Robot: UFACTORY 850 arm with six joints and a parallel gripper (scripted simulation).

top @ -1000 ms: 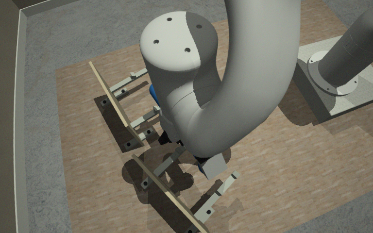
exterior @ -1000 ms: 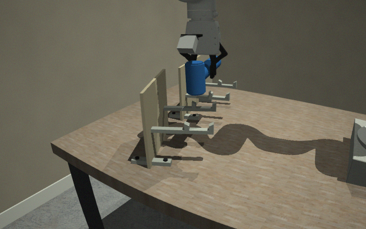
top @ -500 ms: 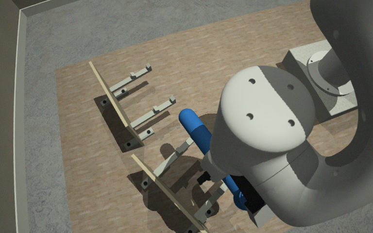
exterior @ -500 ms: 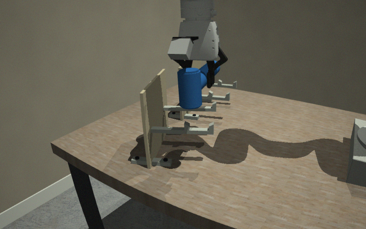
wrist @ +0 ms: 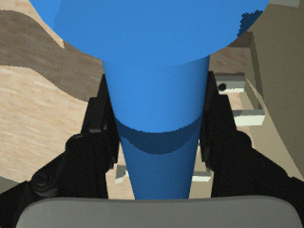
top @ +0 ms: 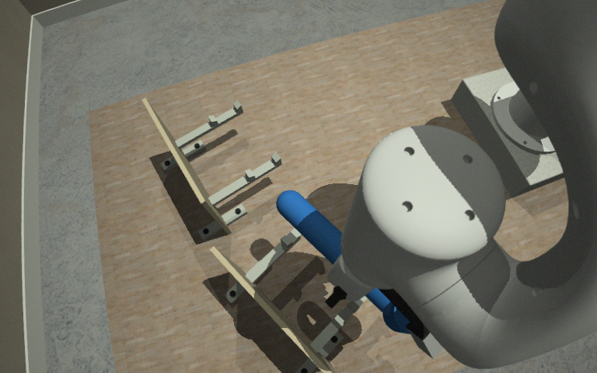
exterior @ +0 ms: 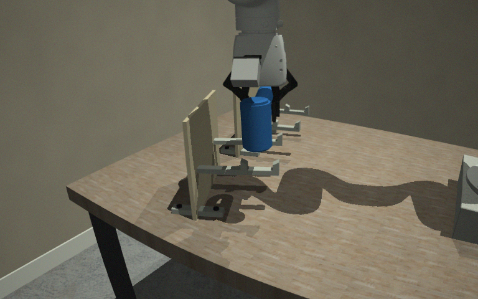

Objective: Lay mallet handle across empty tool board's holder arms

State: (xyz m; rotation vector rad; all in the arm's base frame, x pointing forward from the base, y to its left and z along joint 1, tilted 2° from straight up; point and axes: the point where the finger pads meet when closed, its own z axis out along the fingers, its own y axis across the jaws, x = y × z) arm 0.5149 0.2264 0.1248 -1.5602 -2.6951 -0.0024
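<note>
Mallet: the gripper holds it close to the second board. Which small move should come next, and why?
Probably a straight lowering. The gripper is shut on the mallet, which hangs above the arms. In the top view the handle seems to pass the arm's outer peg, but its height misleads: it is lined up over the gap between the pegs.

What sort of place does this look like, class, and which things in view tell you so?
Probably a bare robot test room: a wooden table bolted with two tool boards, an arm's base pedestal, and a gripper carrying a blue mallet. Plain walls, grey carpet.
</note>
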